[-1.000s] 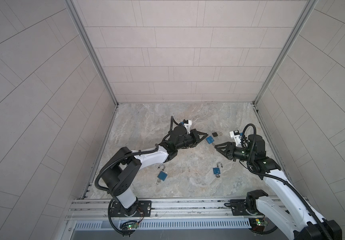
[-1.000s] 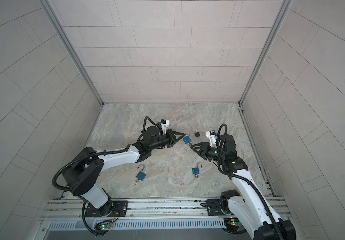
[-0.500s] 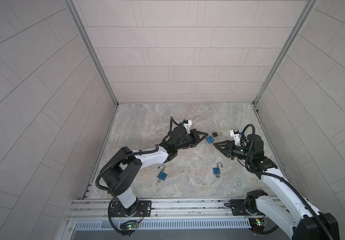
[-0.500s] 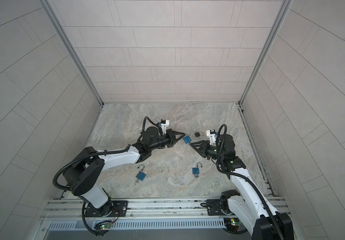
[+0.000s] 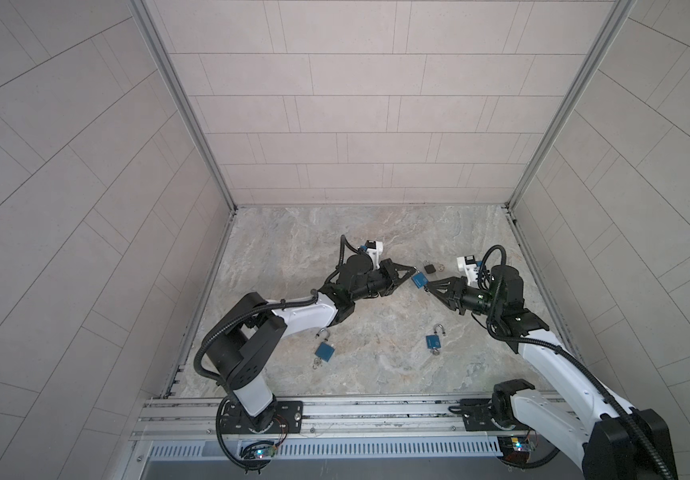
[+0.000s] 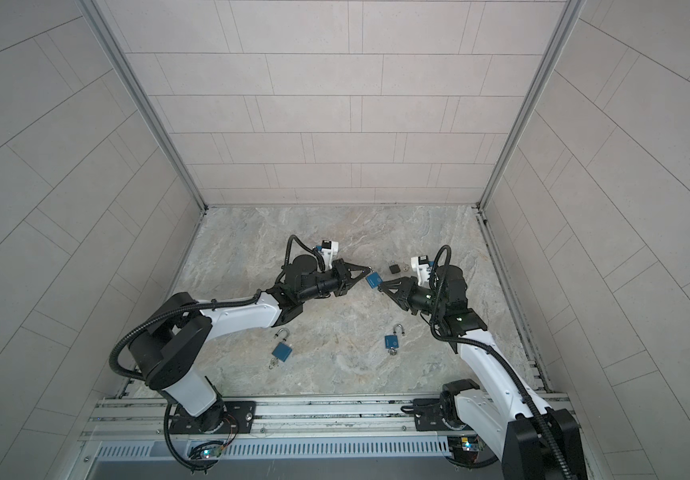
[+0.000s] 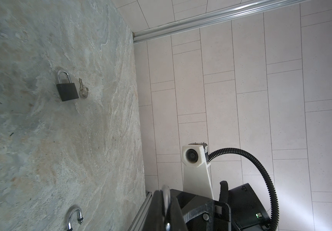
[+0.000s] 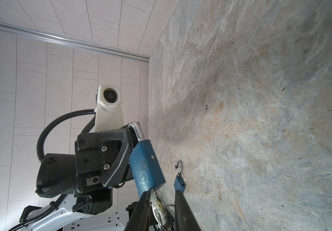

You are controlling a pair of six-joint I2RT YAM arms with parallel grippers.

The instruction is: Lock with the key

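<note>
Blue-painted metal, the blue padlock (image 5: 418, 281) hangs clear of the tabletop (image 5: 335, 232), just beside the black padlock (image 5: 430, 268) that lies flat there. The left gripper (image 5: 410, 272) is pressed together on the blue padlock's shackle (image 8: 138, 130). The right gripper (image 8: 162, 194) is spread, one finger on each side of the key (image 8: 157, 206) that sticks out of the blue padlock's base, with a gap showing beside the key.

Premises: a purpose-built robot test cell. Evidence: pale tiled panel walls (image 5: 356, 104) enclose three sides, joined by aluminium corner posts (image 5: 182, 104); a stone-pattern counter (image 5: 293, 232) forms the work surface; two arm bases (image 5: 252, 401) are bolted to a slotted metal rail (image 5: 376, 409) along the front edge; exposed wiring and a lit circuit board (image 5: 258, 453) sit beneath
</note>
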